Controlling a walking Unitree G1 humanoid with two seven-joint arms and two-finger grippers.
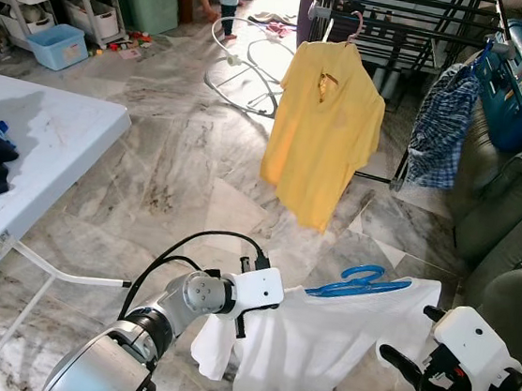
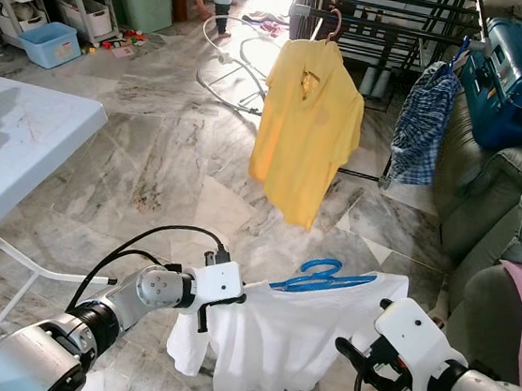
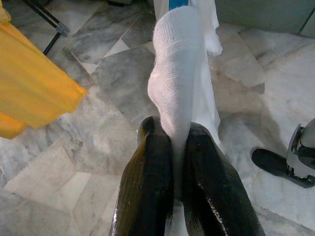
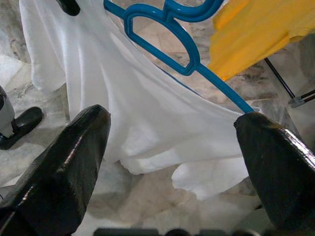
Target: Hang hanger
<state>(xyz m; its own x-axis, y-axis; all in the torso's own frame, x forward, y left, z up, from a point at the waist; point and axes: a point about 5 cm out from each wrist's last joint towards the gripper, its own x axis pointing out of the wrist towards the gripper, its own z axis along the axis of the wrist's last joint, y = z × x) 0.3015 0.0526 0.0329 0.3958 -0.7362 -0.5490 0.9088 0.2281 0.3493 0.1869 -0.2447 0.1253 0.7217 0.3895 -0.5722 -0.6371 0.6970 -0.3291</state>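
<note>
My left claw (image 1: pixel 245 318) pinches the white shirt (image 1: pixel 320 339) on its blue hanger (image 1: pixel 360 282), right claw (image 4: pixel 172 162) spread just beside; the drying rack (image 1: pixel 403 23) stands far ahead.

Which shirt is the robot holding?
The white shirt on the blue hanger, pinched by the left gripper. The yellow shirt and checked shirt hang on the rack.

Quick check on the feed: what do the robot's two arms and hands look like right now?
Silver metal arms with ribbed round joints. Each wrist ends in a white boxy housing. Left hand has a looping black cable behind it; right hand has a black cable below. Fingers are long, glossy black, rounded.
</note>
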